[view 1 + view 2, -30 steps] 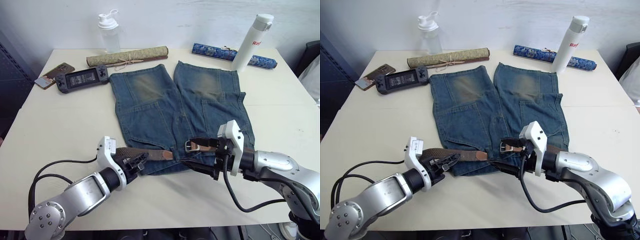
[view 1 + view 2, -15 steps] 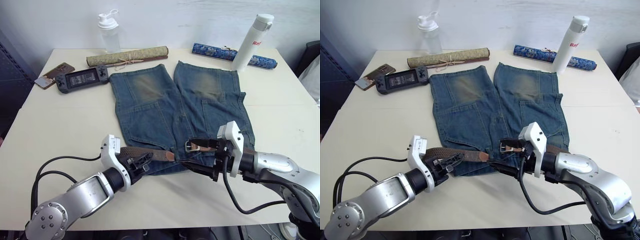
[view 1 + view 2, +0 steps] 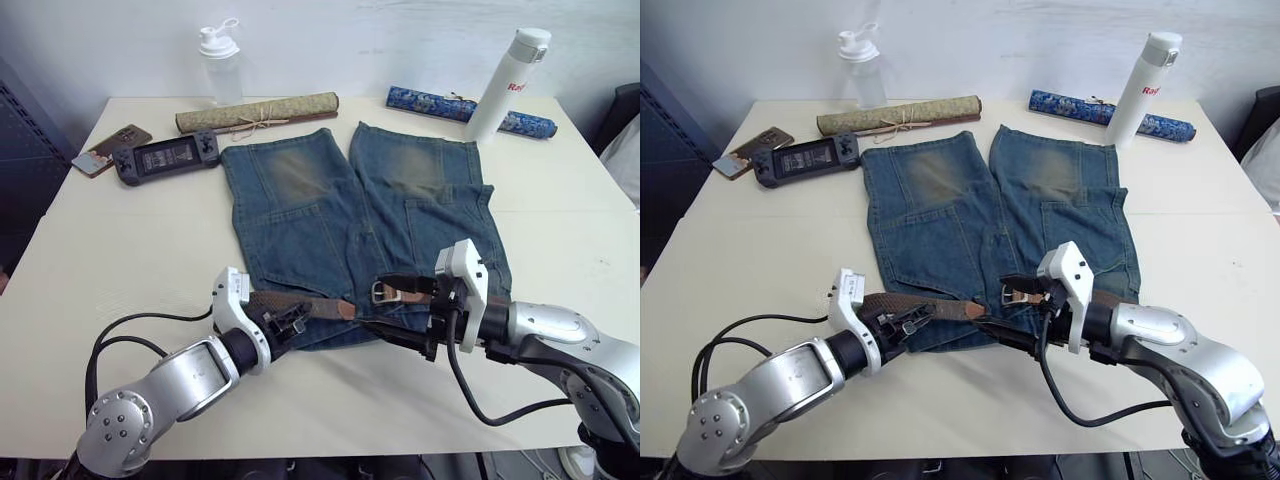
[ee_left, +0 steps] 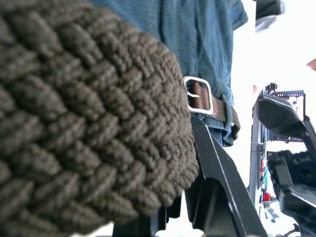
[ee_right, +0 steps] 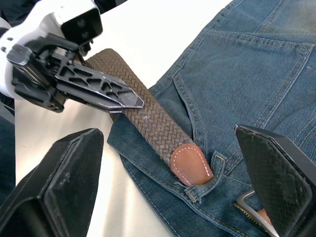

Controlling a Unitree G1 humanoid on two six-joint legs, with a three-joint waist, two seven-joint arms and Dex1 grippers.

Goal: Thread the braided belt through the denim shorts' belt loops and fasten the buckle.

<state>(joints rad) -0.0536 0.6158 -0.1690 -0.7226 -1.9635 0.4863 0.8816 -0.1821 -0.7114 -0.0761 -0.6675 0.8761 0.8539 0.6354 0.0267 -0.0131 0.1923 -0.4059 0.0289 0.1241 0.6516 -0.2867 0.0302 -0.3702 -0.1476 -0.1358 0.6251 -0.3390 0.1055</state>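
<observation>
The denim shorts (image 3: 350, 215) lie flat on the table, waistband toward me. My left gripper (image 3: 288, 320) is shut on the braided belt (image 3: 300, 304) at the waistband's left end. The belt's tan tip (image 5: 191, 166) rests against a belt loop (image 5: 205, 185) near the fly. Just to the right lies the silver buckle (image 3: 382, 292) on its tan leather tab. My right gripper (image 3: 398, 310) is open around that spot, one finger above the buckle and one below the waistband edge. In the left wrist view the belt (image 4: 74, 113) sits very close, with the buckle (image 4: 198, 96) beyond it.
Along the table's far side stand a clear shaker bottle (image 3: 221, 62), a tan rolled mat (image 3: 256, 112), a blue patterned roll (image 3: 470, 106) and a white flask (image 3: 508, 84). A handheld game console (image 3: 165, 158) and a phone (image 3: 108, 148) lie at far left.
My left gripper has slid right along the waistband with the belt, bringing the tan tip slightly closer to the buckle. The right gripper has stayed in place, open.
</observation>
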